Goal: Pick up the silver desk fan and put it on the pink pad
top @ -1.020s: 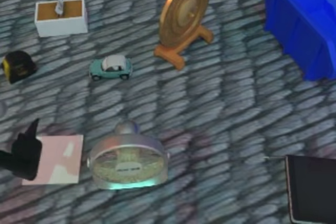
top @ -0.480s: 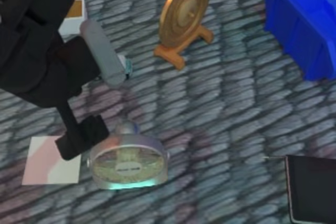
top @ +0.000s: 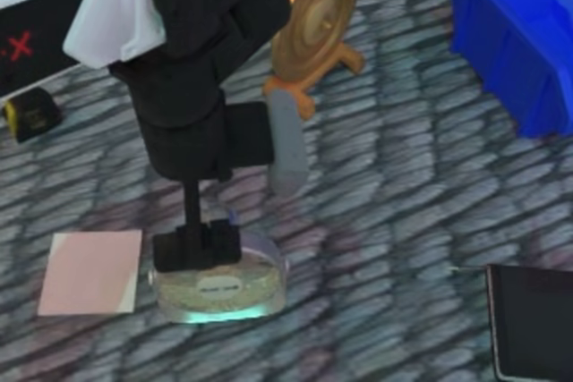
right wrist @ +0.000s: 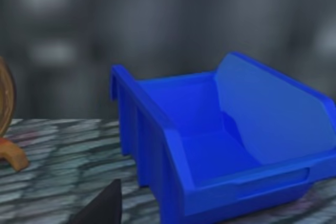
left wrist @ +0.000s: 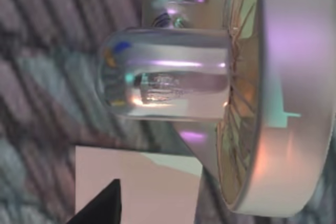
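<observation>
The silver desk fan (top: 219, 291) stands upright near the table's front, its yellowish-green grille facing the front. Directly left of it lies the pink pad (top: 89, 272), flat and bare. My left gripper (top: 197, 250) hangs open over the fan's rim, by the grey knob, holding nothing. In the left wrist view the fan's shiny hub (left wrist: 168, 74) and rim (left wrist: 294, 103) fill the picture, with the pink pad (left wrist: 136, 187) beyond and one black fingertip (left wrist: 102, 208) at the edge. My right arm is out of the top view; its fingertip (right wrist: 102, 205) shows, holding nothing.
A copper-gold fan on an orange stand (top: 313, 24) stands at the back. A blue bin (top: 519, 33) sits at the back right, a black tablet (top: 533, 324) at the front right, a tape measure (top: 31, 114) at the left. My left arm covers the back left.
My left arm has swung from the table's left edge across to above the fan's rim. It uncovered the pink pad and now hides the white box and toy car. Fan and pad stayed put.
</observation>
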`<action>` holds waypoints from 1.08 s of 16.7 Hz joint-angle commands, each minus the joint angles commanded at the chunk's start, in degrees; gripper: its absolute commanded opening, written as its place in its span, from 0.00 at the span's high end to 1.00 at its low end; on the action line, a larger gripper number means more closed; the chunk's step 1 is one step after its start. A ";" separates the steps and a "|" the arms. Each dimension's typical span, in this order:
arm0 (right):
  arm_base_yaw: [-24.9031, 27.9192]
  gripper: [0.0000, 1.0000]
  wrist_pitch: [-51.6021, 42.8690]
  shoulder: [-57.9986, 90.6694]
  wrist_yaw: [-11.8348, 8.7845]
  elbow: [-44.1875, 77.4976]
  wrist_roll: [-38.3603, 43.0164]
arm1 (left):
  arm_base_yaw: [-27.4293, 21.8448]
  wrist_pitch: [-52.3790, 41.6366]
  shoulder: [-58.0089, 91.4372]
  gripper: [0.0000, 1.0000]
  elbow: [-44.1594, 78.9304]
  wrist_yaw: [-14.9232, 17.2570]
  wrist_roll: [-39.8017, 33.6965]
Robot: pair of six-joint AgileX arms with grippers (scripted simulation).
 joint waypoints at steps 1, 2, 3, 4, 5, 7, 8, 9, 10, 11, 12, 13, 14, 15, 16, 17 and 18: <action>0.00 0.00 0.00 0.00 0.00 0.00 0.00 | -0.17 -0.39 0.44 0.00 0.30 -0.01 0.21; 0.00 0.00 0.00 0.00 0.00 0.00 0.00 | -0.17 -0.39 0.44 0.00 0.30 -0.01 0.21; 0.00 0.00 0.00 0.00 0.00 0.00 0.00 | -0.17 -0.39 0.44 0.00 0.30 -0.01 0.21; 0.00 0.00 0.00 0.00 0.00 0.00 0.00 | -0.17 -0.39 0.44 0.00 0.30 -0.01 0.21; 0.00 0.00 0.00 0.00 0.00 0.00 0.00 | 0.10 -0.25 0.29 0.00 0.12 -0.01 0.13; 0.00 0.00 0.00 0.00 0.00 0.00 0.00 | -0.03 0.77 0.40 0.00 -0.87 -0.01 0.26; 0.00 0.00 0.00 0.00 0.00 0.00 0.00 | -0.06 2.12 0.56 0.00 -2.09 -0.01 0.30; 0.00 0.00 0.00 0.00 0.00 0.00 0.00 | -0.04 3.76 0.76 0.00 -3.53 -0.01 0.30; 0.00 0.00 0.00 0.00 0.00 0.00 0.00 | -0.04 5.63 0.99 0.00 -5.08 0.00 0.30; 0.00 0.00 0.00 0.00 0.00 0.00 0.00 | -0.03 7.57 1.21 0.00 -6.68 0.00 0.31; 0.00 0.00 0.00 0.00 0.00 0.00 0.00 | -0.03 9.22 1.41 0.00 -8.12 0.00 0.31; 0.00 0.00 0.00 0.00 0.00 0.00 0.00 | -0.04 10.29 1.59 0.00 -9.14 0.00 0.33; 0.00 0.00 0.00 0.00 0.00 0.00 0.00 | -0.05 10.75 1.69 0.00 -9.59 0.00 0.34; 0.00 0.00 0.00 0.00 0.00 0.00 0.00 | -0.05 10.77 1.69 0.00 -9.61 0.00 0.35; 0.00 0.00 0.00 0.00 0.00 0.00 0.00 | -0.05 10.77 1.69 0.00 -9.61 0.00 0.35; 0.00 0.00 0.00 0.00 0.00 0.00 0.00 | -0.05 10.77 1.69 0.00 -9.61 0.00 0.35; 0.00 0.00 0.00 0.00 0.00 0.00 0.00 | -0.05 10.77 1.69 0.08 -9.61 0.00 0.35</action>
